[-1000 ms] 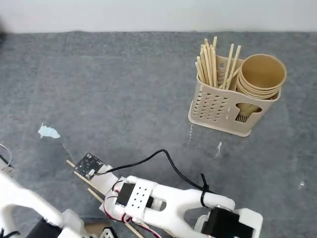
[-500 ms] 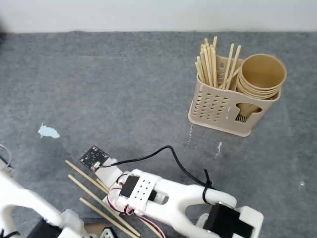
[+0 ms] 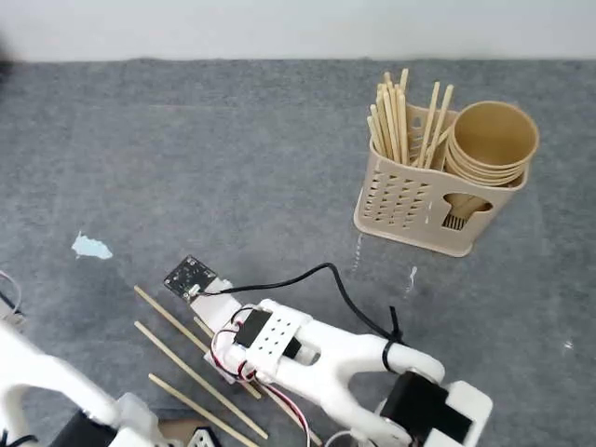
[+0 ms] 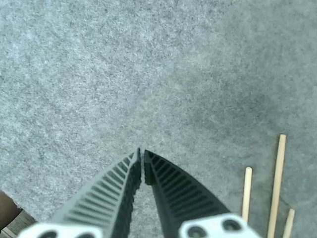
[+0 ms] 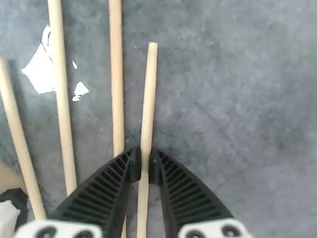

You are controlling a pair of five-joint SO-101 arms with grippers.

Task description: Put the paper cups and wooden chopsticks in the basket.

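A beige basket (image 3: 400,200) stands at the far right, holding a stack of paper cups (image 3: 491,140) and several wooden chopsticks (image 3: 396,116). More chopsticks (image 3: 186,358) lie loose on the grey mat at the front left. My right arm (image 3: 270,340) reaches over them. In the right wrist view my right gripper (image 5: 142,162) is shut on one chopstick (image 5: 148,94), with others (image 5: 115,74) alongside it. My left gripper (image 4: 142,154) is shut and empty above bare mat, with chopstick ends (image 4: 277,183) off to one side.
A pale blue scrap (image 3: 91,247) lies on the mat at the left, and small white flecks (image 3: 411,277) lie in front of the basket. A white scrap (image 5: 42,74) sits among the loose chopsticks. A black cable (image 3: 307,279) loops over the right arm.
The right arm has swung away from the front edge and a little to the right, uncovering three loose chopsticks on the mat. The basket has stayed put.
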